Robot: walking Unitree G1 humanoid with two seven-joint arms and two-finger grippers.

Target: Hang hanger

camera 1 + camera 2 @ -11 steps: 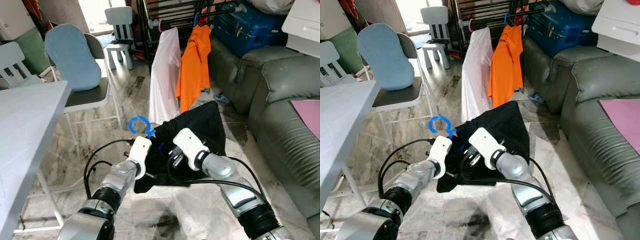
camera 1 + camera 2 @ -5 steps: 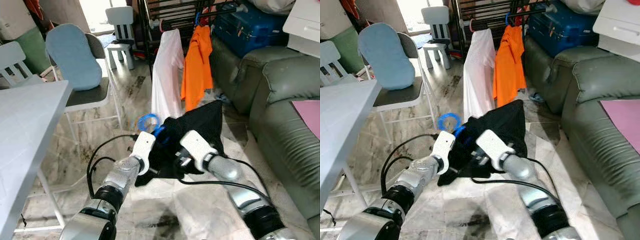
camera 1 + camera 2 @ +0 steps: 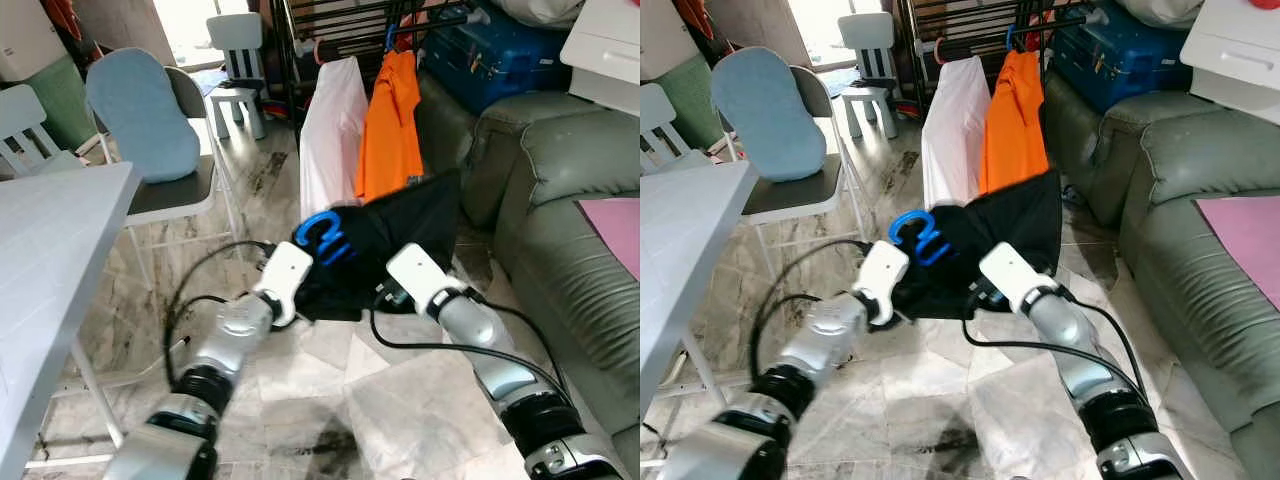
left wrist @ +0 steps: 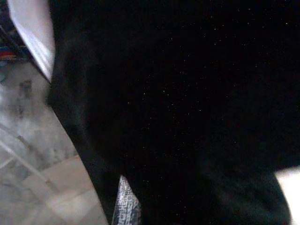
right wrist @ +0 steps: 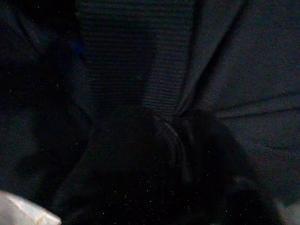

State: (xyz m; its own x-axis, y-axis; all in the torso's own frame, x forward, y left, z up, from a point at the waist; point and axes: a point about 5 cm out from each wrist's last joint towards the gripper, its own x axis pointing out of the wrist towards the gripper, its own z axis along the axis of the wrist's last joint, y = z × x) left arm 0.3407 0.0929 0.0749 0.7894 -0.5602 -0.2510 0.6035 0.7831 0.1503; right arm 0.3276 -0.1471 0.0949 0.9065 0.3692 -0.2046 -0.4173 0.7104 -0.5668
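A black garment (image 3: 410, 225) hangs on a blue hanger whose hook (image 3: 322, 235) sticks out at its left end. Both arms hold it up off the marble floor, just in front of the clothes rack (image 3: 400, 15). My left gripper (image 3: 308, 278) grips at the hook end and my right gripper (image 3: 388, 290) at the garment's lower middle; the fingers of both are buried in the black cloth. The wrist views are nearly all dark fabric (image 4: 187, 103) (image 5: 154, 93). A white garment (image 3: 330, 130) and an orange one (image 3: 392, 120) hang on the rack right behind.
A grey-green sofa (image 3: 570, 170) runs along the right. A blue suitcase (image 3: 500, 55) lies behind it. On the left stand a white table (image 3: 50, 250) and a chair with a blue cushion (image 3: 145, 115). A small white chair (image 3: 235, 40) stands at the back.
The left gripper has lifted the hook end of the black garment, while the right gripper has moved roughly level. The blue hook has risen and now lies close to the white garment.
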